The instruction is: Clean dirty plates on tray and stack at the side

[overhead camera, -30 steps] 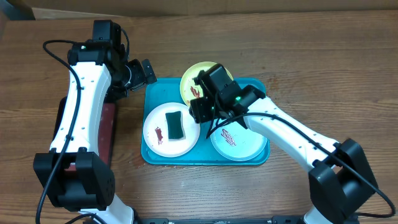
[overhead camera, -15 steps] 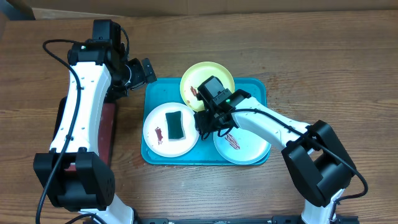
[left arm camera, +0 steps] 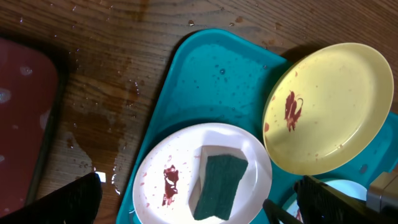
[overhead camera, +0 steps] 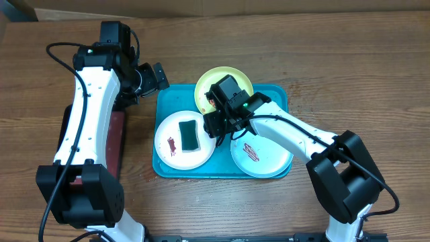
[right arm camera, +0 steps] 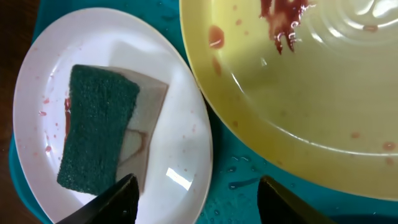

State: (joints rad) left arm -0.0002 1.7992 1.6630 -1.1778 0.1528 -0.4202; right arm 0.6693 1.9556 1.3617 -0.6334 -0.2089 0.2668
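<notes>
Three pieces await cleaning, all on the turquoise tray point(overhead camera: 176, 99) at the middle of the tabletop. The yellow-green plate point(overhead camera: 232, 75) lies across the tray rim on the side toward the far edge, partly overhanging the wood. The white plate point(overhead camera: 168, 128) occupies the tray's left half and carries a green sponge point(overhead camera: 189, 134). The mint plate point(overhead camera: 269, 160) sits in the corner of the tray nearest the table's near-right corner. Each bears reddish-brown smears.

The right gripper point(right arm camera: 196, 202) hovers low where the white and yellow-green plates meet, jaws spread and empty. The left gripper point(overhead camera: 161, 77) hangs just beside the tray's far-left corner, jaws also spread wide with nothing between them. A dark red tray point(overhead camera: 117, 144) lies under the left arm.

Handling, as judged: the plates look like thin, stiff plastic, so light and unlikely to break. Water beads on the tray and the wood, so they are probably slick. The raised rim is the only purchase for a pinch. The overhanging edge of the yellow-green plate gives the easiest access from below. The other two plates lie flat and would need a fingertip worked under the lip. The sponge is soft and will compress, so it is best gripped across its narrow sides.
</notes>
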